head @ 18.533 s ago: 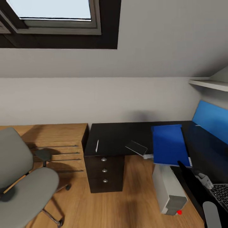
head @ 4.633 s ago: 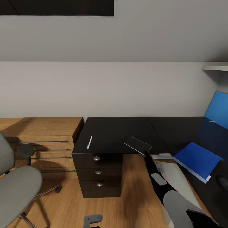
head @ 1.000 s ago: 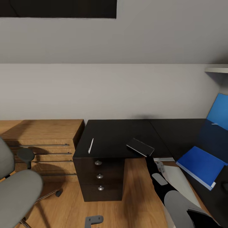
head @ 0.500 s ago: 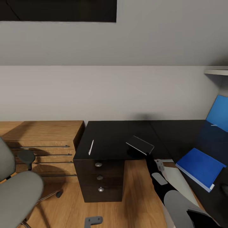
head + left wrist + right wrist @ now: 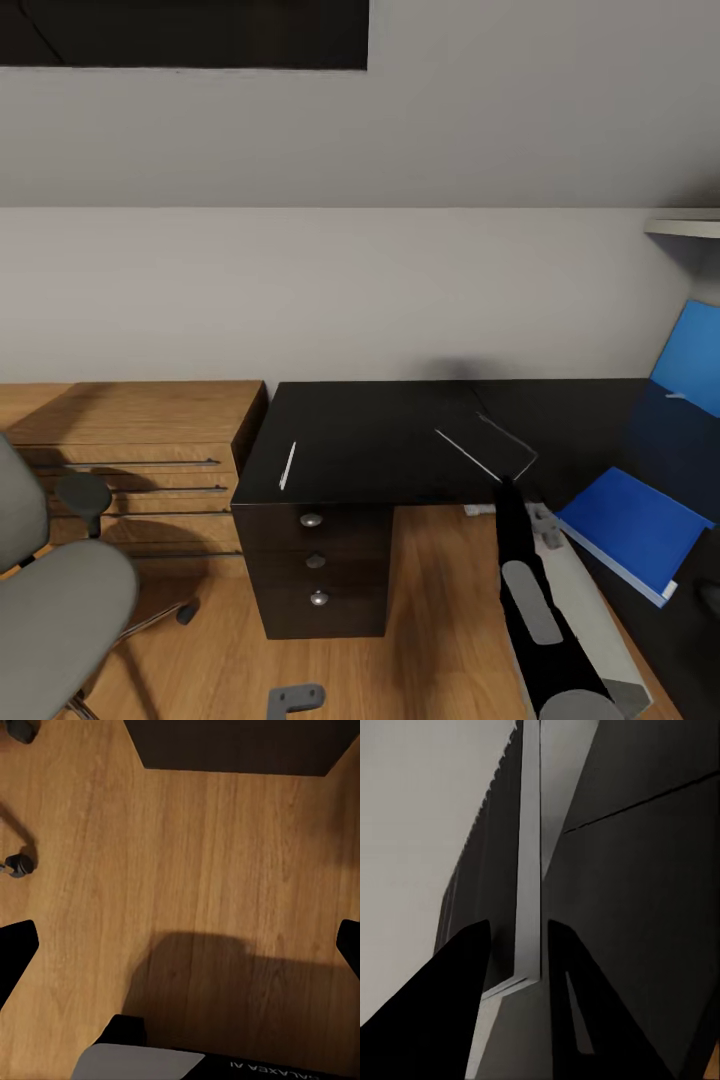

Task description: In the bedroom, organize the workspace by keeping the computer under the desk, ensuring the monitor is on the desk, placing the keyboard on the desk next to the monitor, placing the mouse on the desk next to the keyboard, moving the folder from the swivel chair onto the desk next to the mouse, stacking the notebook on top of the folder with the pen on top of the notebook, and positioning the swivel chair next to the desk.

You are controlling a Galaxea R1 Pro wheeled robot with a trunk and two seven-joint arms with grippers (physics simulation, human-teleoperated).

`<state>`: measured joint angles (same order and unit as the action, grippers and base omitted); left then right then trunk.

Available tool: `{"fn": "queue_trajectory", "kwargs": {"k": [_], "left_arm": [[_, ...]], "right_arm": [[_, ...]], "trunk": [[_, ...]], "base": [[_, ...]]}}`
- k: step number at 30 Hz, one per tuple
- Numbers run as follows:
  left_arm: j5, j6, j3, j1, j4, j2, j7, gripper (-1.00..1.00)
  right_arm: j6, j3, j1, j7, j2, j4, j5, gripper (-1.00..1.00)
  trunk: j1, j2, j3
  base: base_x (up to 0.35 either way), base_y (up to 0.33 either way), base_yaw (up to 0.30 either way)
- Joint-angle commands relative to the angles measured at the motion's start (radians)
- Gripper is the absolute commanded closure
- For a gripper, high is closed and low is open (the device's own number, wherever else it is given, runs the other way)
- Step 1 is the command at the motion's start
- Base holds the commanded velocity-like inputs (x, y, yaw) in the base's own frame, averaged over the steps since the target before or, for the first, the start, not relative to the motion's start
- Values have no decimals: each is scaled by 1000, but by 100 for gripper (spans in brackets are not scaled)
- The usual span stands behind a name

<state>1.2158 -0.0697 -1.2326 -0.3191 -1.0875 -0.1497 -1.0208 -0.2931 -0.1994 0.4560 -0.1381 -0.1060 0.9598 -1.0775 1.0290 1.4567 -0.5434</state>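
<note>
My right gripper (image 5: 519,926) is shut on the notebook (image 5: 531,870), whose pale page edge runs between the two black fingers. In the head view the dark notebook (image 5: 487,447) hangs tilted just above the black desk (image 5: 370,440), near its front edge, at the tip of my right arm. A thin white pen (image 5: 287,465) lies on the desk's left part. The blue folder (image 5: 635,528) lies flat on the desk at the right. The white-grey computer (image 5: 588,600) stands below, beside my arm. The grey swivel chair (image 5: 50,600) is at the far left. My left gripper (image 5: 180,949) is open over the wood floor.
A black drawer unit (image 5: 315,560) with silver knobs sits under the desk's left end. A low wooden cabinet (image 5: 130,440) stands against the wall between it and the chair. An upright blue panel (image 5: 692,360) and a wall shelf (image 5: 685,227) are at the far right.
Over the last second the notebook has come up off the desk's front edge and moved right with my right arm. Pen, folder and chair stay put.
</note>
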Motion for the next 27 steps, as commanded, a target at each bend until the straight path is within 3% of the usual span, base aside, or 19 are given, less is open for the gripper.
{"fn": "queue_trajectory", "kwargs": {"k": [1, 7, 18, 27], "left_arm": [[1, -7, -2, -2, -2, -1, -5, -100], [1, -7, -2, -2, 1, -1, -5, -100], [-2, -7, -2, -2, 57, 0, -4, -100], [-2, -7, -2, -2, 58, 5, -4, -100]], "right_arm": [[0, 11, -27, 28, -2, 60, -12, 100], [-1, 34, -74, 132, -5, 163, -16, 100], [-5, 35, -79, 146, -1, 172, -17, 100], [-4, 34, -79, 147, 0, 172, -16, 100]], "trunk": [[0, 1, -1], [0, 1, -1], [0, 1, -1], [0, 1, -5]], "base": [[-9, -5, 0], [-141, -119, 0], [-76, -71, -12], [-1, 0, -216]]}}
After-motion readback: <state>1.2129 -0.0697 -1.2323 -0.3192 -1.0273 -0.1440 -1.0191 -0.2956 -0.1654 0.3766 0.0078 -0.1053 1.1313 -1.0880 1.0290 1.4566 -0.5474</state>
